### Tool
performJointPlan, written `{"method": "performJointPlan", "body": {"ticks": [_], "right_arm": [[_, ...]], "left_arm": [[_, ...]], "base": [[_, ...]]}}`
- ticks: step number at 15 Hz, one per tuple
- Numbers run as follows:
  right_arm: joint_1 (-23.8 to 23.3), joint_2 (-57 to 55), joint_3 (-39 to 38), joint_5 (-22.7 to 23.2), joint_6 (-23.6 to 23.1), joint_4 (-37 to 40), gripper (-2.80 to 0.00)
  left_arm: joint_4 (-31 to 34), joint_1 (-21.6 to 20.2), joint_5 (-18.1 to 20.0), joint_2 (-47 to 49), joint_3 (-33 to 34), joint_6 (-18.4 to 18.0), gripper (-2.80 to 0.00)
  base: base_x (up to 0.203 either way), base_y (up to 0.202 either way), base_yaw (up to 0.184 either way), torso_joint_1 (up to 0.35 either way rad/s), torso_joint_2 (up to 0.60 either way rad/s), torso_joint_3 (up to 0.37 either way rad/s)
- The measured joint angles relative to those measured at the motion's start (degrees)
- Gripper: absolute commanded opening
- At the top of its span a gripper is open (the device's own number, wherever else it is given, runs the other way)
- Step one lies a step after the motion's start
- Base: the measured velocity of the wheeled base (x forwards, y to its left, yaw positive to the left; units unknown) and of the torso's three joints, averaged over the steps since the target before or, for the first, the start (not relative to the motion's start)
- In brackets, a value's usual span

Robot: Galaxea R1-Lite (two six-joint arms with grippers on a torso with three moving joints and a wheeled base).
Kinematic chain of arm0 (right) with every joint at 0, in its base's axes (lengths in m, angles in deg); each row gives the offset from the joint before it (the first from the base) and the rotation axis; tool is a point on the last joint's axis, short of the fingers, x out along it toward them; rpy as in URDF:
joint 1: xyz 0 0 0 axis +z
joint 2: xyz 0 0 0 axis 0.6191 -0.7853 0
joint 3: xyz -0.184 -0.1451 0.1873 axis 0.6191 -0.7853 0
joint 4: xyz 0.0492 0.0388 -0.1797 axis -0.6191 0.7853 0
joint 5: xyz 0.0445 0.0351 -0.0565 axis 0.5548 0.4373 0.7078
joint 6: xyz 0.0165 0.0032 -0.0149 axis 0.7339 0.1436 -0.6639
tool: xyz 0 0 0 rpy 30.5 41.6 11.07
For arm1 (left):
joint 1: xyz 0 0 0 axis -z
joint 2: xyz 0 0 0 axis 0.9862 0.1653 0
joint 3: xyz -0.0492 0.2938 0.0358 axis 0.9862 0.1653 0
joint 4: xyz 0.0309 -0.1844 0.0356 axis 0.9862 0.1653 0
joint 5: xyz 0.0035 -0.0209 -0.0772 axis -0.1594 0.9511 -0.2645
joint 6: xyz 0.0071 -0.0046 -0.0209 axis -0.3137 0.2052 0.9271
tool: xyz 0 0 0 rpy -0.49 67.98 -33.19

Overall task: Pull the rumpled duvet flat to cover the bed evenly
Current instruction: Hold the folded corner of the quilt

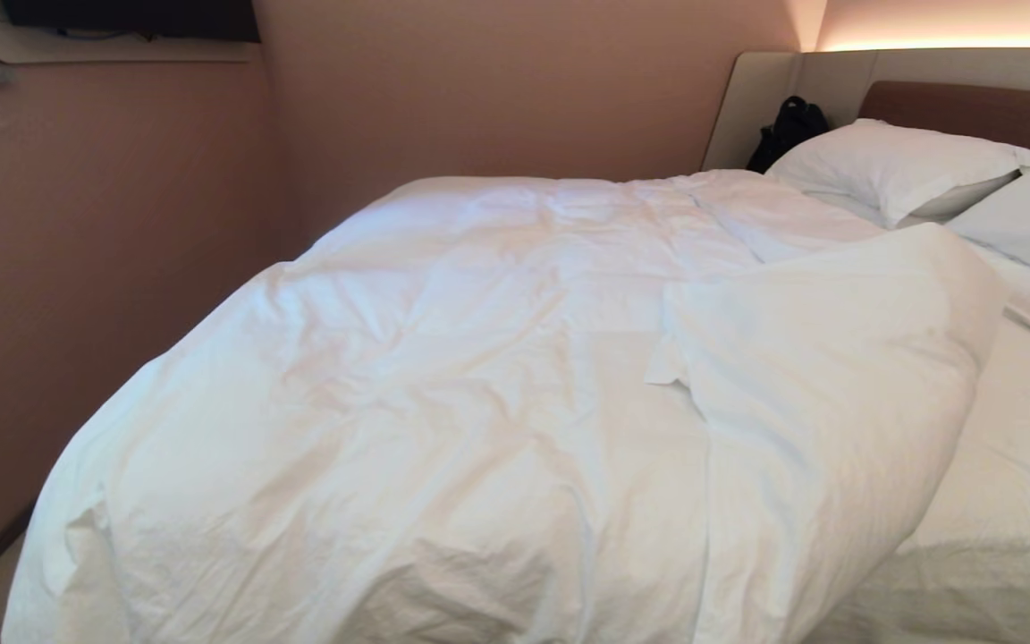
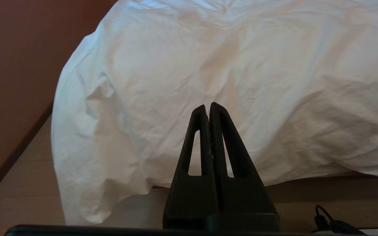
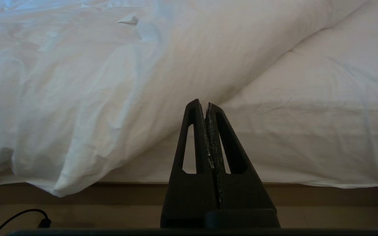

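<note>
Neither arm shows in the head view. In the left wrist view, the left pincer (image 2: 209,105) points level and forward, its two black fingers (image 2: 198,137) pressed flat together with nothing between them. In the right wrist view, the right pincer (image 3: 204,104) sits in the same level pose, its fingers (image 3: 223,137) likewise closed tip to tip and empty.

The walls (image 1: 497,89) are dusty pink and meet in a corner. A warm light strip (image 1: 953,42) glows above the padded panels (beige, with a brown one). The floor (image 2: 21,193) is pale, with a dark skirting board (image 2: 11,160) along the wall.
</note>
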Motion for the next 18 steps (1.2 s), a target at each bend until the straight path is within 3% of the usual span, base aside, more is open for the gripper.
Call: {"method": "performJointPlan", "body": {"ticks": [18], "right_arm": [[0.00,0.00,0.00,0.05,0.00,0.02,-2.80]], "left_arm": [[0.07,0.00,0.01,0.00,0.01,-0.11,-2.80]], "base": [[0.000,-0.194,0.000,0.002,0.00,0.001]]}}
